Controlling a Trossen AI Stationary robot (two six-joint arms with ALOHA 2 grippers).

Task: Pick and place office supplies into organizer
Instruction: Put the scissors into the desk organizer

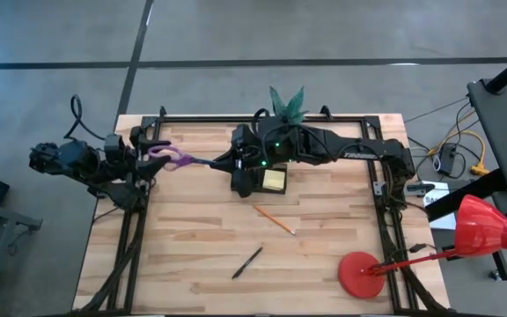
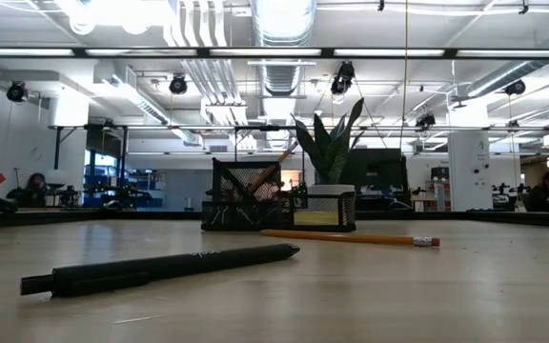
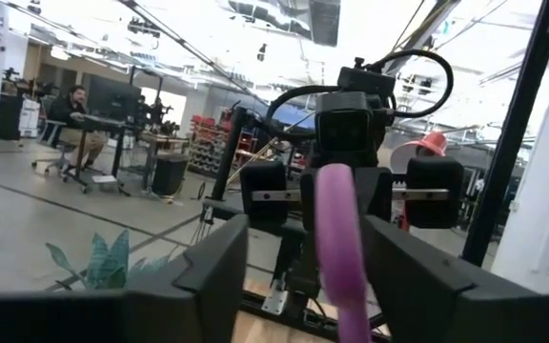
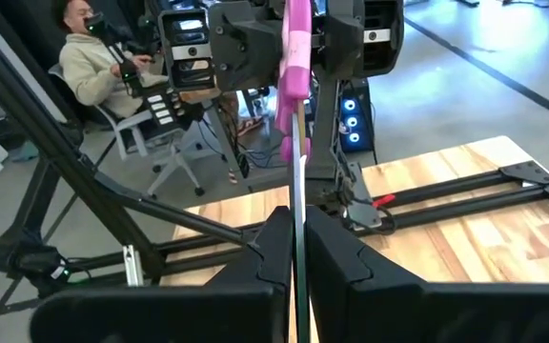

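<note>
Nearest my low camera lies a black pen, flat on the wooden table, with an orange pencil lying farther back. From above I see the pen toward the near edge and the pencil between it and the organizer.

Working down by size: the right arm reaches across the far half of the table to its middle, and the left arm sits at the far left corner. Between them, held in the air, are the purple-handled scissors. My left gripper is at the purple handle end; in the left wrist view the handle loop stands between the two dark fingers, which are closing in on it. My right gripper has the blade end; in the right wrist view its fingers are pressed together on the thin blade, with the handle rising beyond. So only the right gripper is clamped on the scissors, while the left one is still closing.

The black mesh organizer stands on the table just beneath the right arm's wrist, upright, with a pencil leaning inside one compartment. The yellow sticky-note pad sits in the compartment at its right end. Behind it is a potted green plant.
</note>
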